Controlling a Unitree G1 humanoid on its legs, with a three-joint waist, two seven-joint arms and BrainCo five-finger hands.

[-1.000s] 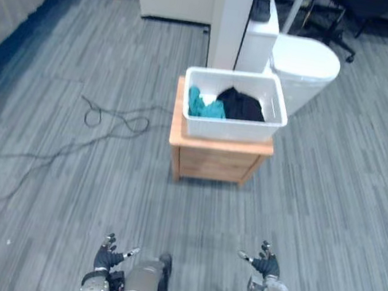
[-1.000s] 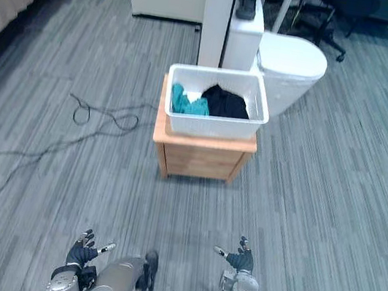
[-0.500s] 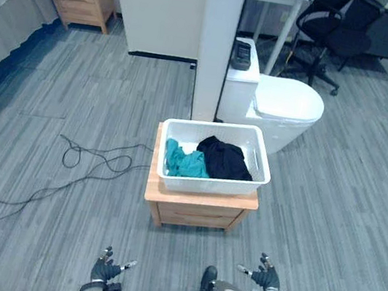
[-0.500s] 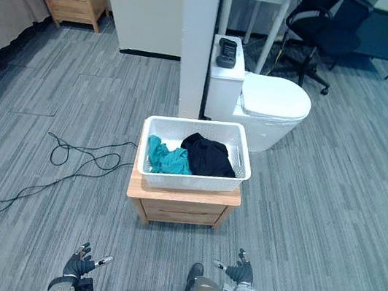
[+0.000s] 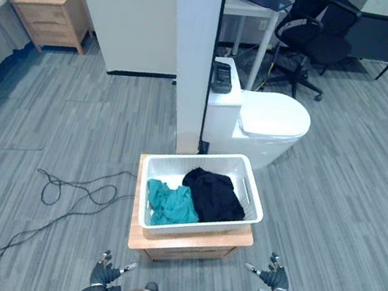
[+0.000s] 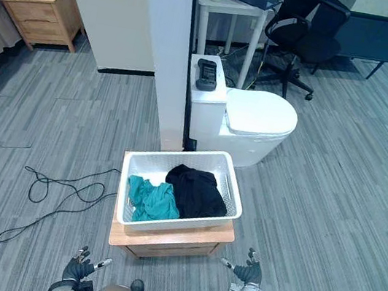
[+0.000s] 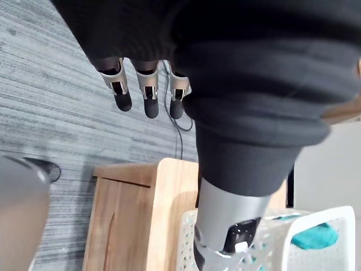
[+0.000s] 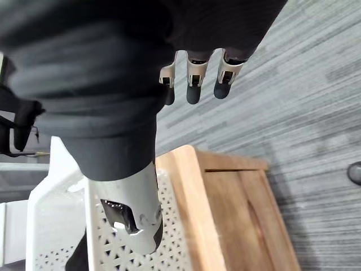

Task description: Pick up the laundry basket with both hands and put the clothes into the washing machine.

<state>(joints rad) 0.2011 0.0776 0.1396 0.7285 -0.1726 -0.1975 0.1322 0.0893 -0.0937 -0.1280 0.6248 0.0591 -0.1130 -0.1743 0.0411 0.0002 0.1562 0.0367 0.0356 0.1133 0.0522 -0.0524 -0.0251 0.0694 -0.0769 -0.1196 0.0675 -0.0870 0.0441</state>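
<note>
The laundry basket (image 5: 203, 226), clothes (image 5: 212, 196) inside, sits on the wooden surface (image 5: 186, 243) ahead of and between both hands, long axis crosswise. The left hand (image 5: 106, 273) and right hand (image 5: 274, 280) hang released, fingers straight, about equally near its ends.

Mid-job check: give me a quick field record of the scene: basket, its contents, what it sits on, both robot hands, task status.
basket: white laundry basket, upright on a small wooden cabinet
contents: teal garment toward the robot's left, black garment toward its right
left robot hand: open, low, short of the cabinet, touching nothing
right robot hand: open, low, beside the cabinet's front corner, touching nothing
behind basket: white toilet, lid closed
task status: basket not yet grasped
</note>
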